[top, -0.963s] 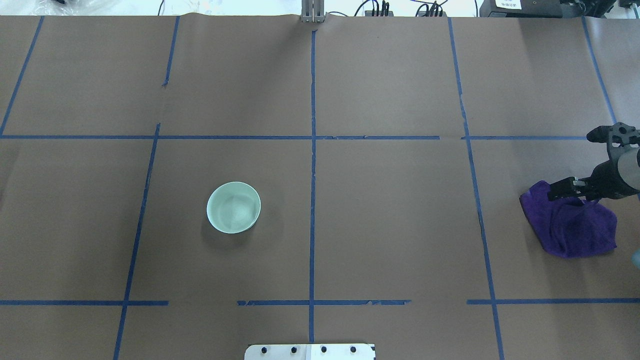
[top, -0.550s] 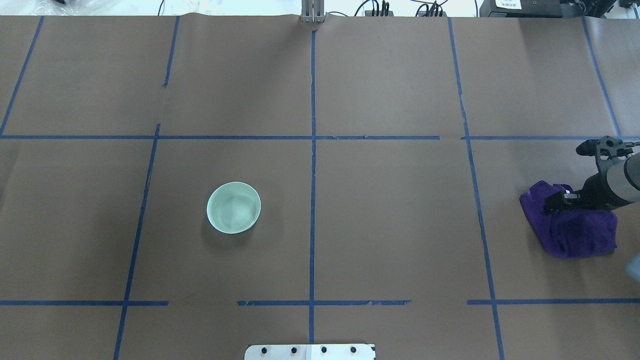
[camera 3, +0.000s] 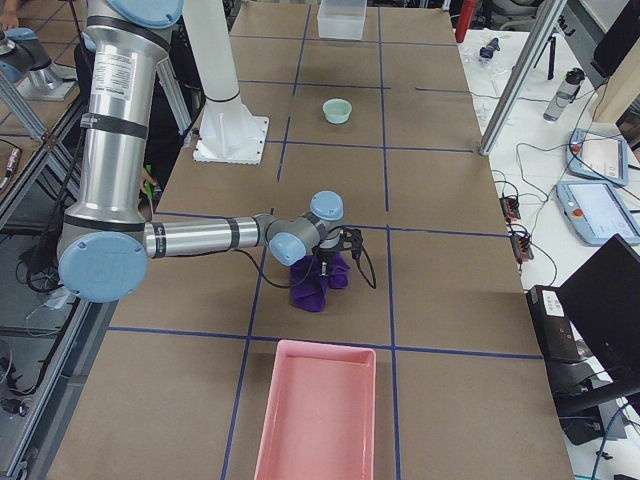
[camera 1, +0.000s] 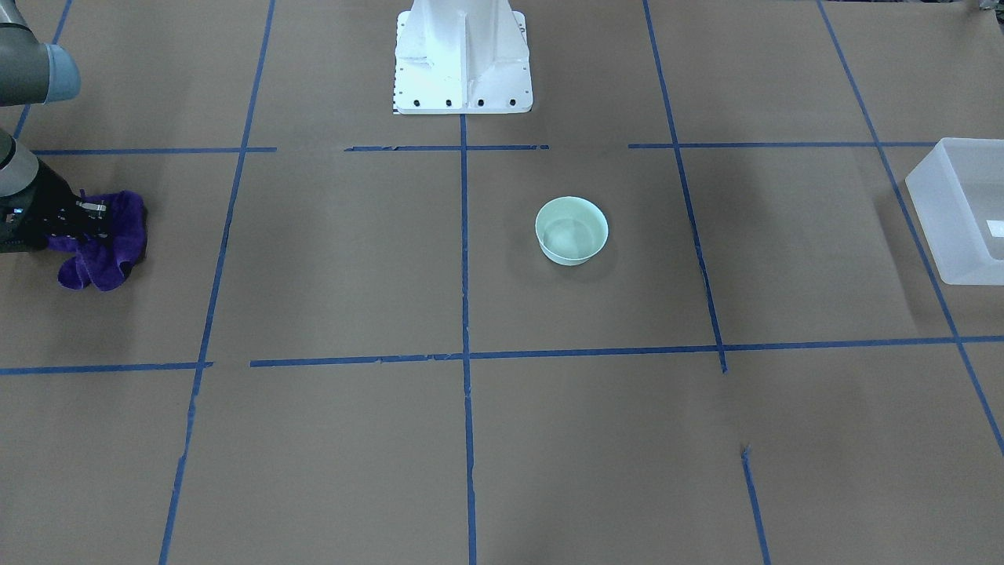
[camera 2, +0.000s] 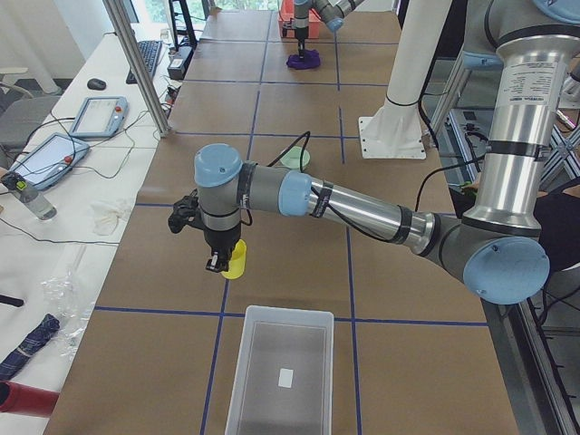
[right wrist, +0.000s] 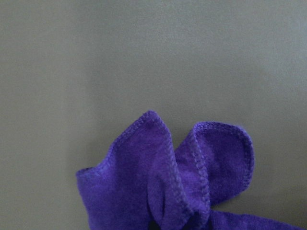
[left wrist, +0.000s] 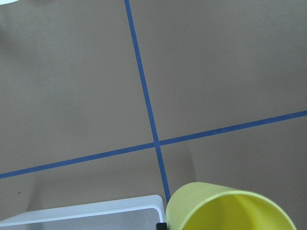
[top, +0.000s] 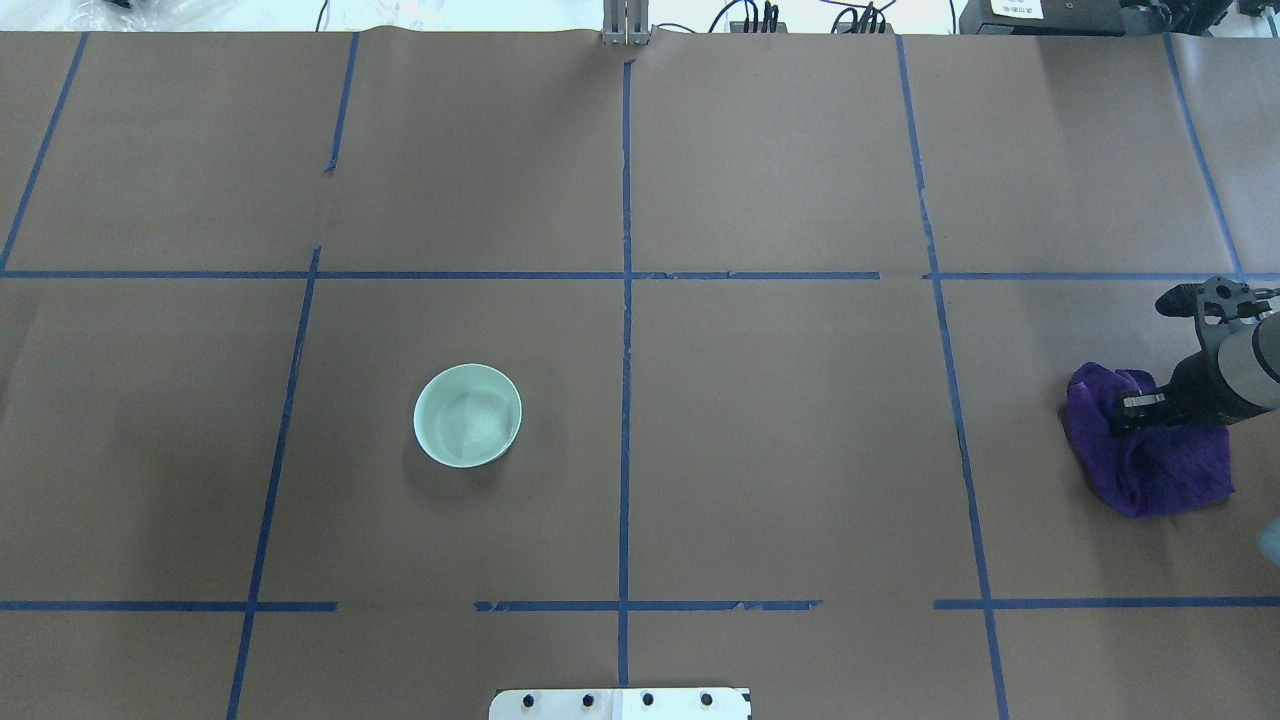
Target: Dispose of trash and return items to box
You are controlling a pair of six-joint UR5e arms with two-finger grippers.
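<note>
At the right end of the tabletop (top: 780, 450), the right hand (top: 1138, 404) is closing on a purple cloth (top: 1165, 470), about to pinch a fold near its upper edge. The wrist view shows fabric bunched up under the hand, while the rest lies on the paper. A pink bin (camera 3: 315, 420) sits near the cloth at that end. At the opposite end, the left hand (camera 2: 217, 262) appears to pinch the rim of a yellow cup (left wrist: 225, 211), held tilted just short of the clear box (camera 2: 281, 372). A pale green bowl (top: 467, 415) stands near the middle, well apart from both hands.

We judge two steps in hand: the cup is positioned for delivery to the clear box, and the cloth is at the point of pickup. Next, we raise the cloth off the tabletop, check that no corner drags, and carry it to its container. Which container that is, we cannot tell. The left hand needs to be over the box opening before it spreads. The bowl is not yet handled.
</note>
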